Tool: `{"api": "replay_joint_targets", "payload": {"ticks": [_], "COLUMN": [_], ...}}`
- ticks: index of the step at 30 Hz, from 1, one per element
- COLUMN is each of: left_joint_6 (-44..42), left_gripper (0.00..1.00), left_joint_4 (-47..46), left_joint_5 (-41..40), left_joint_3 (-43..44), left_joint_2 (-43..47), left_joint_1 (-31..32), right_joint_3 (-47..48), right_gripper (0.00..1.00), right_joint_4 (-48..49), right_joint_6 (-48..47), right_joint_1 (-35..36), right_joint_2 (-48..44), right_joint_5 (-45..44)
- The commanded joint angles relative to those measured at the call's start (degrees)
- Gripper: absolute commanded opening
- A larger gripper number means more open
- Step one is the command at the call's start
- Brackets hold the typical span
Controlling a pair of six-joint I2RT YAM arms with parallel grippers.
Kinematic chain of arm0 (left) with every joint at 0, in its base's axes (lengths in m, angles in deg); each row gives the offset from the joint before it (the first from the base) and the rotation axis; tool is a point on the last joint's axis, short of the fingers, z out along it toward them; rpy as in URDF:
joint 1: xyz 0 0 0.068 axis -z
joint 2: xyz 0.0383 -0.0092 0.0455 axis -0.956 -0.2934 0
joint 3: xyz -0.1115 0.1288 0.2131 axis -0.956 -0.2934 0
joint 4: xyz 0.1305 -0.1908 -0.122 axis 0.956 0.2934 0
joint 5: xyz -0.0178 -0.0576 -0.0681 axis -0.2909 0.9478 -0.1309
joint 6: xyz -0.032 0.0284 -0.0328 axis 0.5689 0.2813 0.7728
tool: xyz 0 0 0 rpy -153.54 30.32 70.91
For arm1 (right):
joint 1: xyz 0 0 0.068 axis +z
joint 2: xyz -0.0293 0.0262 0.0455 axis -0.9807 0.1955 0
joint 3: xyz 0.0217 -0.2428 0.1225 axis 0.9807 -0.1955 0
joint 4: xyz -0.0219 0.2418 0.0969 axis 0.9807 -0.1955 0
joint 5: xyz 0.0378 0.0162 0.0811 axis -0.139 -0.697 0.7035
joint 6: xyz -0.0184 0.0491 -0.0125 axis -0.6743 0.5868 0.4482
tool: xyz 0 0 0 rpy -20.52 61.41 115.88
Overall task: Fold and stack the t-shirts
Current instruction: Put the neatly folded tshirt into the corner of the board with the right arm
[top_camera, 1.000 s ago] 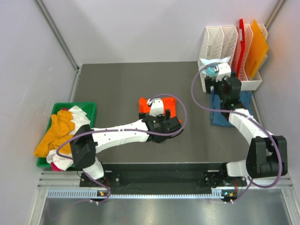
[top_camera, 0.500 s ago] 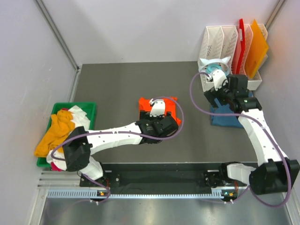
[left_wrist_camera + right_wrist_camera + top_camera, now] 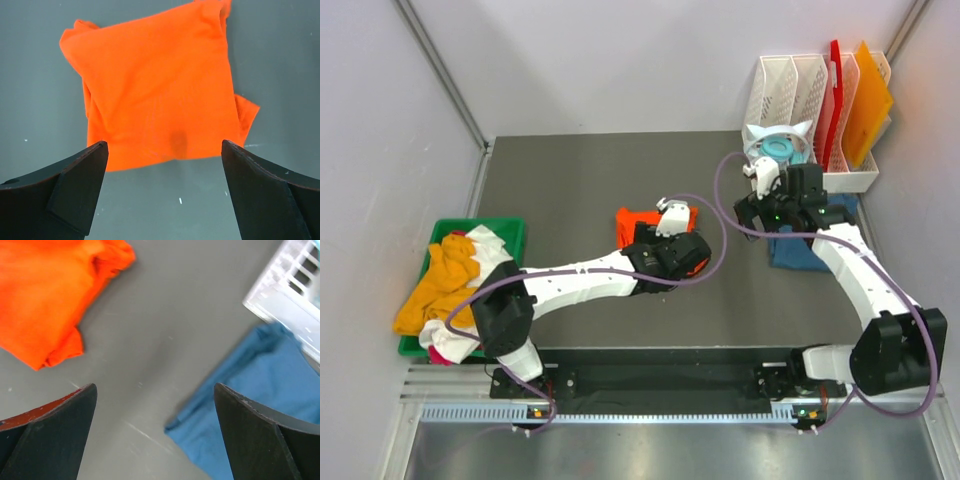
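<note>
Top external view gives us the grey tabletop (image 3: 570,180) with an orange t-shirt (image 3: 632,222) lying near its middle, partly hidden by the left arm that reaches over it from the near left. From the left wrist view we see this orange t-shirt (image 3: 157,95) folded into a rough rectangle and lying flat, with a sleeve edge poking out on its right side. The left fingers (image 3: 75,180) are spread wide apart above its near edge and hold nothing. On the right side of the tabletop a blue t-shirt (image 3: 785,252) lies just beside a white rack (image 3: 790,80), which holds a red board (image 3: 835,90) and an orange board (image 3: 868,100). The right arm bends over part of this shirt. In the right wrist view the right fingers (image 3: 55,425) are also spread wide and empty, hanging over bare tabletop between the orange t-shirt (image 3: 45,295) and the blue t-shirt (image 3: 250,410). At the near left we see a green bin (image 3: 510,225) holding a crumpled yellow-orange t-shirt (image 3: 440,285) that spills over its left rim and a white t-shirt (image 3: 485,245).
</note>
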Motion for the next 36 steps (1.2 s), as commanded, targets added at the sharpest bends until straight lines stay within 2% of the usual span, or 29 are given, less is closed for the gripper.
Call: {"api": "replay_joint_targets", "payload": {"ticks": [1,4,8,9,11,12,13,15,16,17,18,20,21,22,27,31,32,33,34,36], "left_joint_6": [-0.46,2.11,-1.58,-2.54,-2.81,-2.99,-3.25,-3.34,-2.65,-1.42,-1.15,0.07,0.78,1.14,-1.49,-1.68,-0.72,-0.27,0.08,1.05], "left_gripper": [0.99,0.95,0.91,0.88,0.85,0.84,0.82,0.81,0.81,0.81,0.81,0.81,0.81,0.80,0.80,0.80,0.80,0.80,0.81,0.81], "left_joint_4": [-1.58,-2.80,-7.28,-8.07,-8.69,-10.09,-10.97,-12.64,-12.74,-12.65,-12.65,-10.90,-10.11,-9.49,-7.99,-5.10,-5.00,-5.09,-5.09,-5.09], "left_joint_5": [-0.37,4.55,6.56,7.62,9.38,10.52,11.23,13.24,13.78,14.39,15.18,18.08,18.26,17.39,9.76,7.10,7.19,7.71,7.72,7.63], "left_joint_3": [3.07,2.47,-1.13,-1.49,-2.90,-3.51,-5.00,-6.32,-6.94,-7.03,-7.03,-6.07,-5.54,-4.67,-0.54,5.43,5.71,5.89,6.06,6.15], "left_joint_2": [0.36,0.62,-0.34,-0.86,-1.66,-1.66,-1.49,-1.05,-1.05,-1.13,-1.05,-0.87,-0.87,-0.61,-0.96,-4.29,-4.47,-4.73,-5.09,-5.44], "left_joint_1": [-3.53,-9.42,-14.52,-16.79,-19.26,-19.71,-19.89,-19.98,-19.98,-19.98,-19.89,-19.72,-19.45,-19.02,-10.85,-6.19,-5.14,-4.69,-4.34,-3.46], "right_joint_3": [-3.27,-3.27,-3.97,-3.28,-2.05,-2.13,-2.22,-2.48,-2.31,-1.87,-1.43,-2.21,-2.48,-2.65,-3.97,-5.99,-9.30,-11.25,-13.27,-15.49], "right_gripper": [1.00,0.97,0.89,0.75,0.62,0.52,0.48,0.27,0.28,0.33,0.59,0.81,1.00,1.00,1.00,1.00,0.98,0.90,0.86,0.85], "right_joint_4": [8.97,10.99,14.68,14.77,13.82,14.16,14.60,16.61,16.71,15.49,14.61,14.16,13.90,13.72,15.74,18.63,22.99,25.47,28.11,29.29], "right_joint_6": [-1.98,0.13,4.94,6.97,11.62,12.26,12.44,12.18,10.96,9.64,7.54,0.86,-1.25,-4.40,-7.16,-8.65,-8.91,-9.00,-8.57,-8.65], "right_joint_1": [2.52,5.50,10.87,10.78,10.78,10.87,11.13,11.13,10.96,10.96,10.96,11.13,11.13,10.96,10.34,10.34,10.26,10.17,9.56,8.68], "right_joint_2": [-3.38,-3.12,-1.80,-1.10,1.54,1.89,2.16,2.07,2.42,2.60,2.60,1.72,1.37,0.32,-3.28,-5.65,-6.36,-7.24,-9.07,-10.40], "right_joint_5": [3.79,1.16,-2.55,-2.63,-1.68,-0.71,-0.53,-2.27,-5.07,-6.22,-6.93,-9.39,-10.10,-10.63,-12.47,-19.66,-21.34,-22.83,-25.02,-24.70]}}
